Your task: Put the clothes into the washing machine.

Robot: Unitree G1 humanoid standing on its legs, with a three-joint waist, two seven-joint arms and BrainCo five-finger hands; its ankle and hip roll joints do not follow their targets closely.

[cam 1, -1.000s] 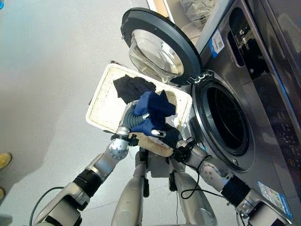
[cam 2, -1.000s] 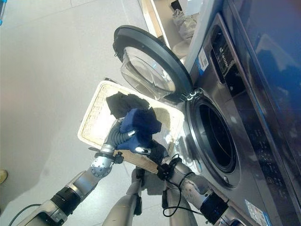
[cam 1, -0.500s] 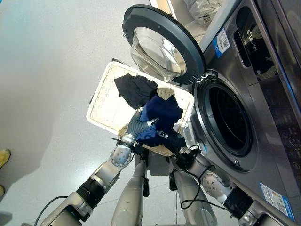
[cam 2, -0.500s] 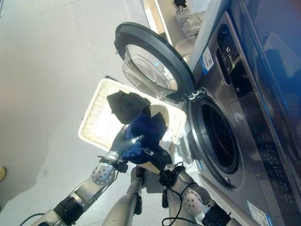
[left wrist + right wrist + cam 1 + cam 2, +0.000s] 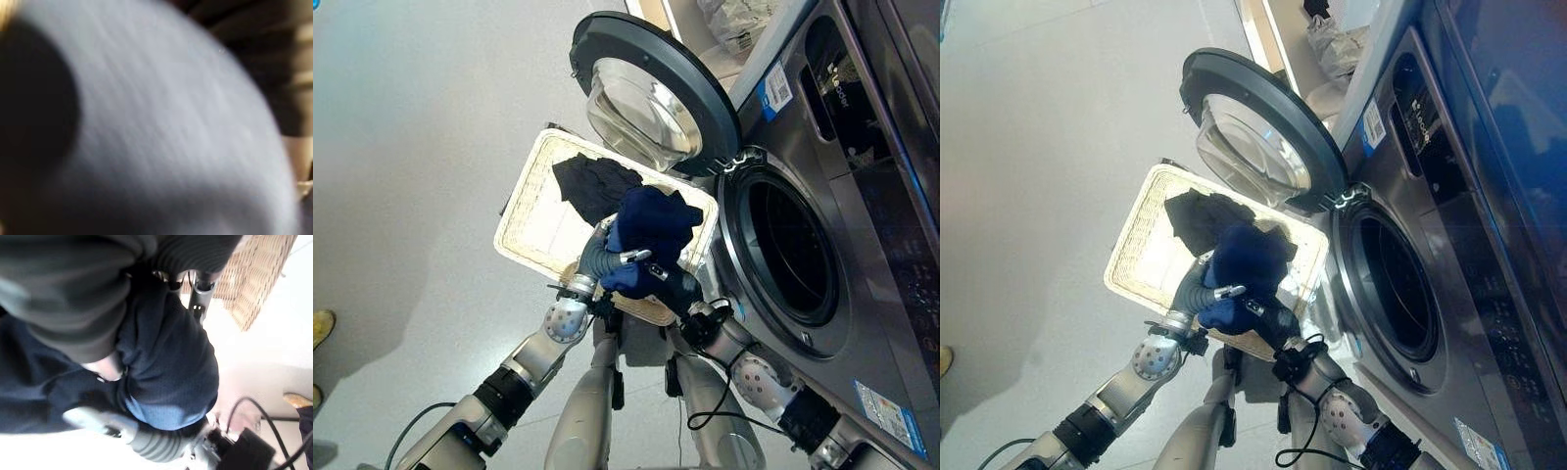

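Observation:
A dark blue garment (image 5: 651, 223) is bunched up between my two hands, held over the near right corner of the pale wicker basket (image 5: 530, 227). My left hand (image 5: 610, 257) grips it from the basket side, with a finger curled over the cloth. From the machine side my right hand (image 5: 672, 287) is curled into the same bundle (image 5: 166, 357). The cloth lies right against the left wrist camera (image 5: 171, 122). A black garment (image 5: 594, 184) lies in the basket's far part. Just right of the hands is the washing machine's drum opening (image 5: 788, 257), dark inside.
The machine's round door (image 5: 651, 93) stands swung open over the basket's far end. The basket sits raised above the light floor against the machine's front. A yellow shoe (image 5: 321, 328) shows at the left edge, and a plastic bag (image 5: 734, 22) lies beyond the machine.
Both hands have carried the blue garment a little up and to the right, toward the drum opening, the left hand's fingers opening as the right hand's close on it. The black garment has stayed in the basket.

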